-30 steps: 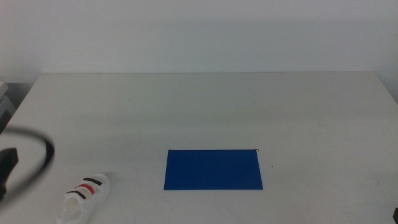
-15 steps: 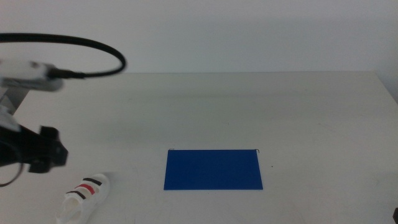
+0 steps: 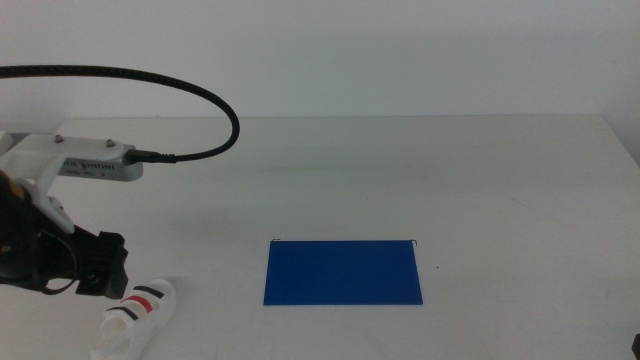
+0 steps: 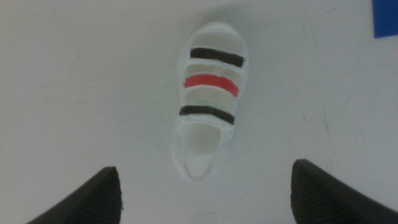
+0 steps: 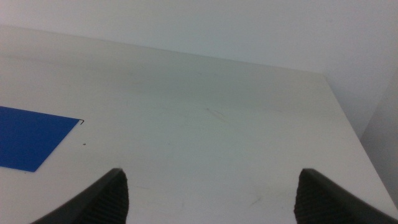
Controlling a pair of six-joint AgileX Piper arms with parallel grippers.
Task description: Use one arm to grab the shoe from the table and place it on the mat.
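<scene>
Since the earlier frames, the left arm (image 3: 60, 215) is swinging in from the left side of the middle view and is now hanging just above the shoe (image 3: 135, 318), which is lying untouched at the near left of the table (image 3: 400, 170). One mat (image 3: 343, 272) is lying well apart to the shoe's right, with nothing on it. Its black cable (image 3: 180, 95) is arcing overhead. So the task is only beginning: the approach is underway, while the grasp, the carry and the placing are all, as I judge it, still to come.

From the left wrist view, the left gripper (image 4: 205, 194) is hovering with its jaws spread wide, one to either side of the shoe's heel end, not touching it. One shoe (image 4: 208, 106) is showing, with two black straps and one red between them; a corner of the mat (image 4: 386, 17) is peeking in.

From the right wrist view, the right gripper (image 5: 211, 196) is waiting over bare table, jaws also wide and holding nothing, with part of the mat (image 5: 31, 137) showing off to one side.
</scene>
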